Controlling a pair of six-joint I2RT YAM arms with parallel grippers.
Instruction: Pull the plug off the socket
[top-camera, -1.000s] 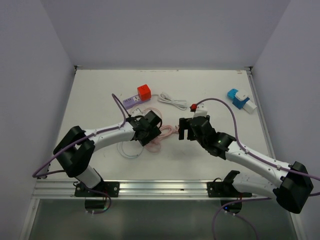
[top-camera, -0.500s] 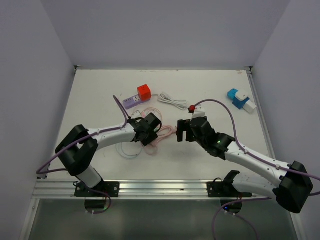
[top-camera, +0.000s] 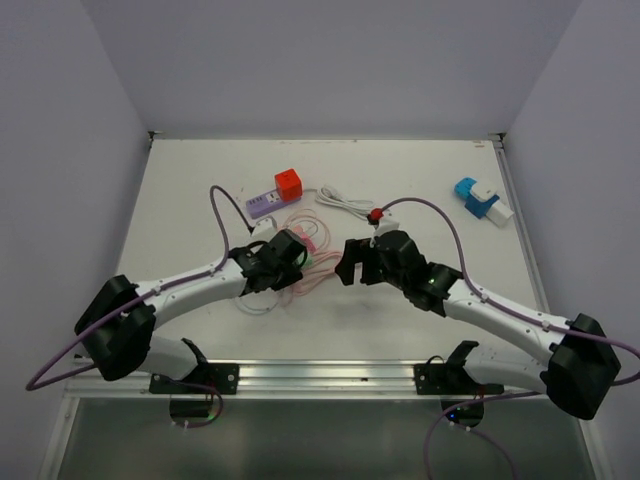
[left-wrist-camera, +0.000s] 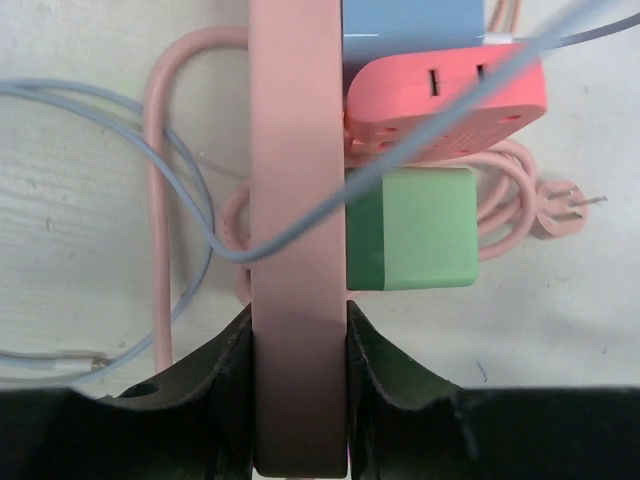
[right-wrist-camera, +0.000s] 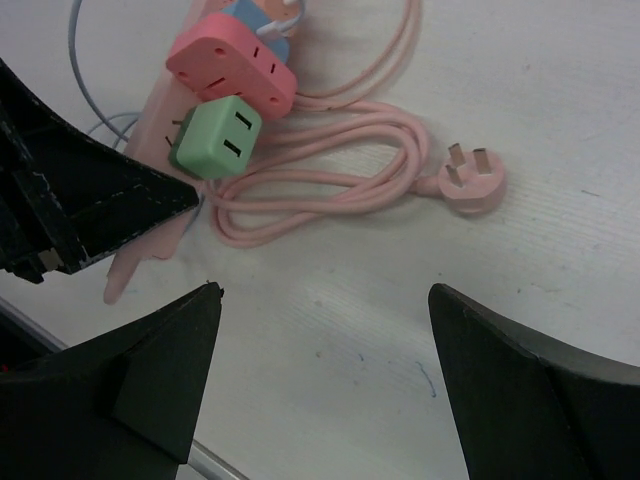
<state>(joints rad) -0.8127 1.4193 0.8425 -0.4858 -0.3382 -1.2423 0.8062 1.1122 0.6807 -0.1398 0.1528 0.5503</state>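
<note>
As if to pin the power strip (left-wrist-camera: 298, 150) down, the left gripper (left-wrist-camera: 298, 345) clamps it; the right gripper (right-wrist-camera: 320, 295) hangs wide beside its green plug (right-wrist-camera: 215, 137).

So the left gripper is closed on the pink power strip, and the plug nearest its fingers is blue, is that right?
Not quite: the left gripper is closed on the pink power strip, but the nearest plug is green, as the left wrist view shows.
</note>
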